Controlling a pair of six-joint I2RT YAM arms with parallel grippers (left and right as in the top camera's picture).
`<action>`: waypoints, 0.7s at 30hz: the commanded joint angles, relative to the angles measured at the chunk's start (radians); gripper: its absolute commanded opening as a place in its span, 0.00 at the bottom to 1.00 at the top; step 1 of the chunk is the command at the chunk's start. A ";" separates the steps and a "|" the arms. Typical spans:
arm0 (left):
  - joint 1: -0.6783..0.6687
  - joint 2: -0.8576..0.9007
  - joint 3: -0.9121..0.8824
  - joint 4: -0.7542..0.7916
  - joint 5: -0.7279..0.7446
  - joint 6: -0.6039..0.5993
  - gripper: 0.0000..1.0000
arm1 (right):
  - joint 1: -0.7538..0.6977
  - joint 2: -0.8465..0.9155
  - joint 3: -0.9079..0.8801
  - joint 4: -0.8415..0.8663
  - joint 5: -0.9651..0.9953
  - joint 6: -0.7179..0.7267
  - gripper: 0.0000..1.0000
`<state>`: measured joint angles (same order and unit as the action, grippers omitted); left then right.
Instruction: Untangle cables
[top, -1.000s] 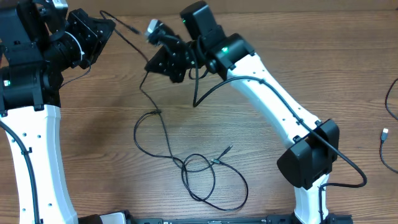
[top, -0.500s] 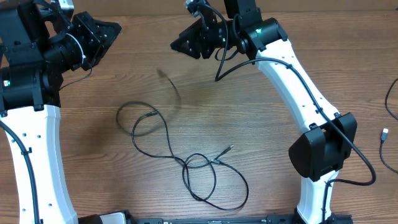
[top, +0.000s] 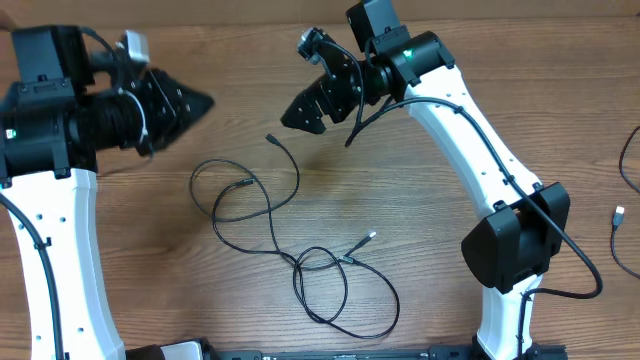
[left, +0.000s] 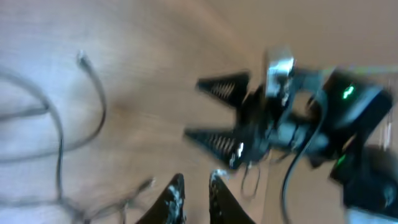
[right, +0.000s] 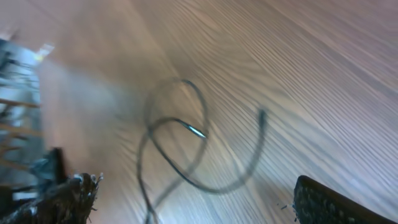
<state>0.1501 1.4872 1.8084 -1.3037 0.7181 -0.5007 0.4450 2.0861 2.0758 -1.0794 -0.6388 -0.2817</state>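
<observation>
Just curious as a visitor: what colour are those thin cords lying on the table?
Black; the cables have a few silvery plug tips. The overhead view shows them best.

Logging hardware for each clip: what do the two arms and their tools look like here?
Both arms have white link covers with black joint housings. The right arm and the left arm each carry a black cable along the white link. Small green lights glow near the wrists. The tools are black and pointed, with ridged inner faces.
</observation>
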 joint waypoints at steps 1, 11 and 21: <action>-0.038 0.000 0.019 -0.094 -0.083 0.146 0.13 | -0.009 -0.021 0.018 -0.018 0.104 0.018 1.00; -0.234 -0.120 -0.099 -0.019 -0.506 0.270 0.08 | -0.027 -0.035 0.018 -0.012 0.115 0.023 1.00; -0.235 -0.458 -0.679 0.325 -0.594 0.353 0.10 | -0.123 -0.177 0.018 -0.024 0.115 0.027 1.00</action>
<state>-0.0856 1.0912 1.2705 -1.0382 0.1886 -0.2237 0.3504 2.0277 2.0758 -1.0985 -0.5266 -0.2596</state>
